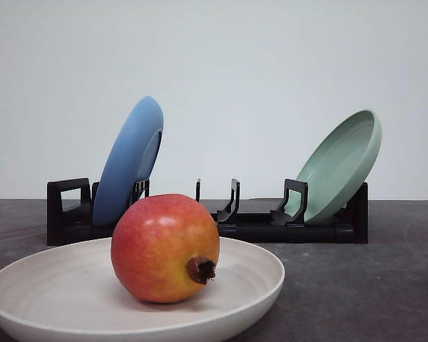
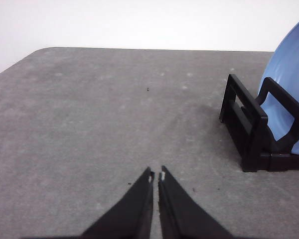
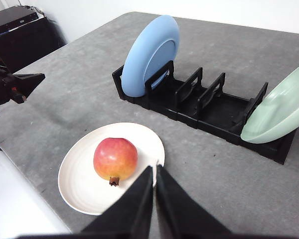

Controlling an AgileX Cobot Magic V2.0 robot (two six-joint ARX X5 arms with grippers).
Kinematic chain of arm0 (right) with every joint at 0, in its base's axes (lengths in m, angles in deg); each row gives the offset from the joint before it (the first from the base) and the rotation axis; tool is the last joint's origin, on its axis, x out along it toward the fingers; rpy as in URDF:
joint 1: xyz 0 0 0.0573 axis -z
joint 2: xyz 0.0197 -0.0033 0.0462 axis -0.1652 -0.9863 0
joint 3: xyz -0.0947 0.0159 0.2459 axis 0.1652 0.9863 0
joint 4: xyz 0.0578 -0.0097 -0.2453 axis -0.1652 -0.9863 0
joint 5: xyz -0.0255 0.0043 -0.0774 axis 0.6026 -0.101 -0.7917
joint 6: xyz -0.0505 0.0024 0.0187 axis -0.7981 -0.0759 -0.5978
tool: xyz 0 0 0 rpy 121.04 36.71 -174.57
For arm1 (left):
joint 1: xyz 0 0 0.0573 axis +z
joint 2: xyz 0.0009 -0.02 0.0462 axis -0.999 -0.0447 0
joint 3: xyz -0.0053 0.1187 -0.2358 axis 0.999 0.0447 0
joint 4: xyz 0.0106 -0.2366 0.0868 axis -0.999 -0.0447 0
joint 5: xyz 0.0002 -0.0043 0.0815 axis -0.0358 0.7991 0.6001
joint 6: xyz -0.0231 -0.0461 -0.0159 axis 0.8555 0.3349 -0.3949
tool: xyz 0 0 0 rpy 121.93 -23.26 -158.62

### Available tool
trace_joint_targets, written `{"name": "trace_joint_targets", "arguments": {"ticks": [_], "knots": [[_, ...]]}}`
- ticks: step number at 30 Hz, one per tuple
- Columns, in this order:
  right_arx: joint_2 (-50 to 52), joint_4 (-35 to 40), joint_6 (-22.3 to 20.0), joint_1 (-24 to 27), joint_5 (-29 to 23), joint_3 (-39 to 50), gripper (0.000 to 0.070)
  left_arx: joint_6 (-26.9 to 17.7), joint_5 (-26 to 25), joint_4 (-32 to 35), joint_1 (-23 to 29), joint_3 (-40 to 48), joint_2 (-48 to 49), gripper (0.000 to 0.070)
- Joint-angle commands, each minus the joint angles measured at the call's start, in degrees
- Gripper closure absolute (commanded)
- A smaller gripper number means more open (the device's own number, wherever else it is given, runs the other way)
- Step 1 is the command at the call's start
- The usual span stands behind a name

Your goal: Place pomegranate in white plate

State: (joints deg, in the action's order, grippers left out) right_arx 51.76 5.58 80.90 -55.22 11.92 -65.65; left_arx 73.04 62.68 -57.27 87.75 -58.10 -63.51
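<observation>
The pomegranate (image 1: 165, 246) (image 3: 115, 159), red shading to yellow-orange with a dark crown nub, rests inside the white plate (image 1: 50, 285) (image 3: 82, 186) at the table's front. My right gripper (image 3: 155, 170) hangs shut high up, short of the plate and apart from the fruit, with nothing between its fingers. My left gripper (image 2: 156, 174) is shut and empty over bare grey table, next to the end of the black rack (image 2: 249, 132). The left arm (image 3: 15, 85) shows off to the side of the plate in the right wrist view.
Behind the white plate stands a black dish rack (image 1: 242, 224) (image 3: 204, 107). A blue plate (image 1: 130, 160) (image 3: 152, 55) leans in its left end and a pale green plate (image 1: 342, 164) (image 3: 281, 112) in its right end. Dark equipment (image 3: 20, 30) sits beyond the table's edge.
</observation>
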Motion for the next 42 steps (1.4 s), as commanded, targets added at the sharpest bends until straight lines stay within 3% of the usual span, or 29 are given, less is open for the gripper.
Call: {"name": "trace_joint_targets", "arguments": {"ticks": [1,17,21,25,29,32,37,42], "knots": [[-0.17,0.61,-0.39,-0.46,-0.02,-0.26,0.0699,0.61,0.33,-0.2,-0.07,0.55,0.09,0.07],[-0.07,0.73,-0.39,-0.1,-0.03,-0.25,0.0699,0.61,0.33,-0.2,-0.07,0.55,0.09,0.07],[1.09,0.79,-1.26,7.92,3.1,-0.2,0.0699,0.61,0.33,-0.2,-0.07,0.55,0.09,0.07],[3.07,2.32,-10.62,21.43,2.58,1.47,0.0699,0.61,0.31,-0.2,-0.07,0.53,0.09,0.07],[7.91,13.87,-17.64,33.2,2.58,9.2,0.0699,0.61,0.33,-0.2,-0.07,0.53,0.09,0.07],[11.67,22.12,-20.06,39.58,2.54,16.97,0.0699,0.61,0.33,-0.2,-0.07,0.53,0.09,0.07],[14.96,31.77,-19.72,45.86,2.5,28.51,0.0699,0.61,0.33,-0.2,-0.07,0.53,0.09,0.07],[16.68,34.47,-18.53,46.99,-2.25,35.53,0.0699,0.61,0.33,-0.2,-0.07,0.53,0.09,0.07]]}}
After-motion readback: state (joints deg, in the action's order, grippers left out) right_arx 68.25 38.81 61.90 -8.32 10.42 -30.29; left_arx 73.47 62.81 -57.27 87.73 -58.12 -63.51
